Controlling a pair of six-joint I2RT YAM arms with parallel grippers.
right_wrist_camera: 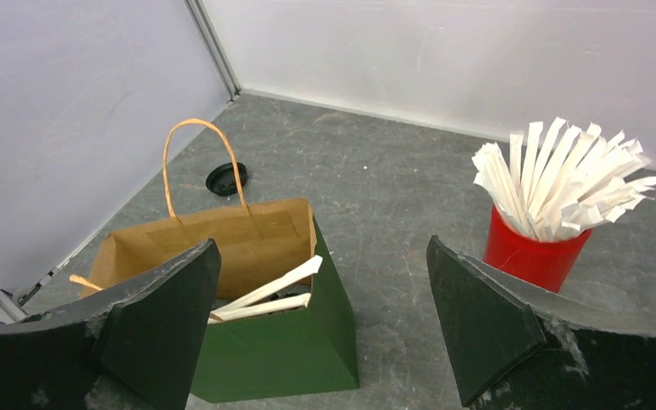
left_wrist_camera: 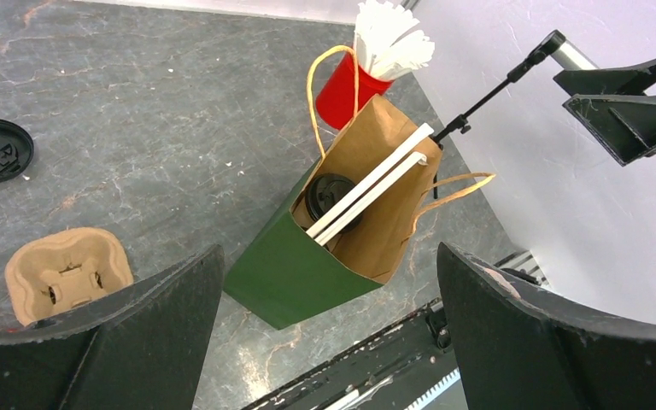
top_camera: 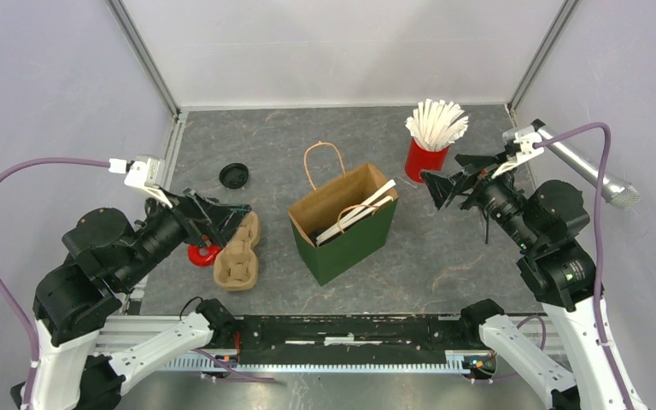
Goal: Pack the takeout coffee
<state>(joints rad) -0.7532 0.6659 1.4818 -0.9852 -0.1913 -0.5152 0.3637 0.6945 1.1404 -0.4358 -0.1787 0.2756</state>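
Takeout coffee (left_wrist_camera: 325, 193) inside green bag (left_wrist_camera: 282, 273), beside two straws (left_wrist_camera: 376, 175).

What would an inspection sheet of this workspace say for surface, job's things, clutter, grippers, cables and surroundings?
surface: grey marbled table, no spill seen.
job's things: one cup, only its black lid visible, inside the green bag with two white straws; loose black lid on the table; second cup not seen.
clutter: red cup of straws; pulp carrier; red item beside it, partly hidden.
grippers: left gripper and right gripper open, empty.
cables: left cable and right cable, purple, clear of the bag.
surroundings: white walls, metal frame posts.
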